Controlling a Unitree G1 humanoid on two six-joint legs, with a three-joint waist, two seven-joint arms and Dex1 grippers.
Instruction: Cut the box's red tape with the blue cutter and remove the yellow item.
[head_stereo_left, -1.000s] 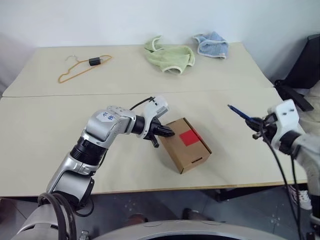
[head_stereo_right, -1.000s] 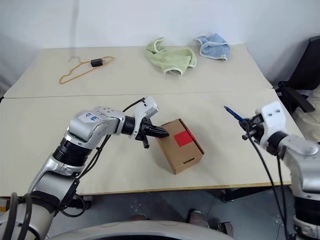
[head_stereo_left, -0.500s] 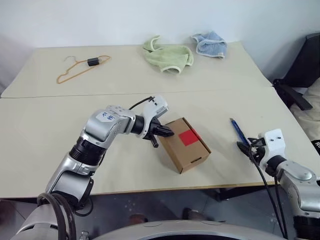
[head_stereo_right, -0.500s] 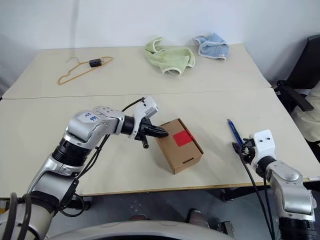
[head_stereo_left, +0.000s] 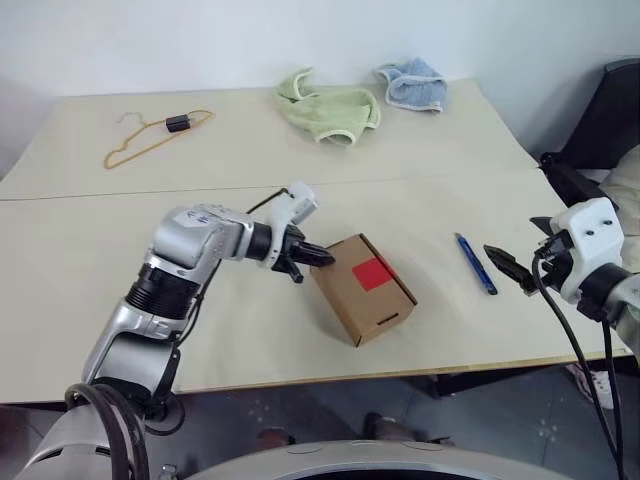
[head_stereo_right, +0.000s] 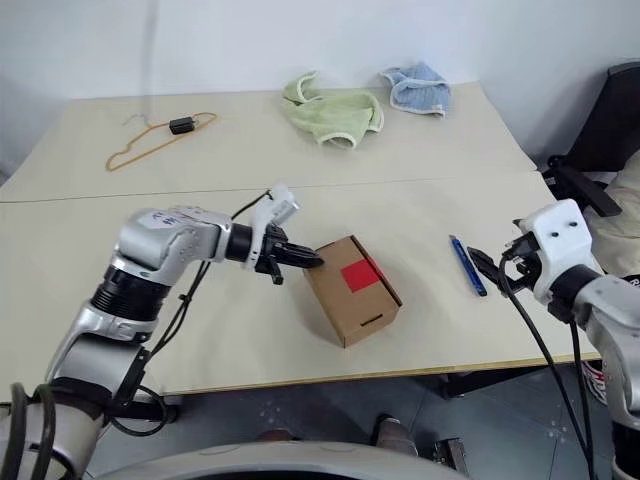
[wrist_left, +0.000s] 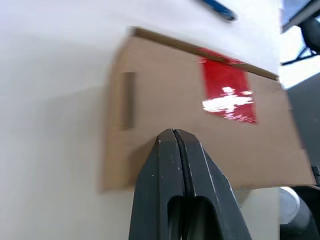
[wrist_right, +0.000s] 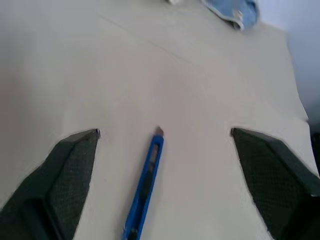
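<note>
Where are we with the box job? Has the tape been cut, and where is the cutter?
Done: the blue cutter lies flat on the table, right of the box. In hand: the left gripper, jaws shut, draws away from the box's left end; the right gripper is open and empty beside the cutter. Whether the red tape is cut, I cannot tell. Left: open the closed box, remove the yellow item.

No legible txt, blue marks on left arm (head_stereo_left: 205, 213) unreadable

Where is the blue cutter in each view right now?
Left eye: cutter flat on the table, right of the box.
Right eye: same spot.
Left wrist: a blue sliver beyond the box's far edge.
Right wrist: centred between the open fingers.
Shared landmark: the red tape.
</note>
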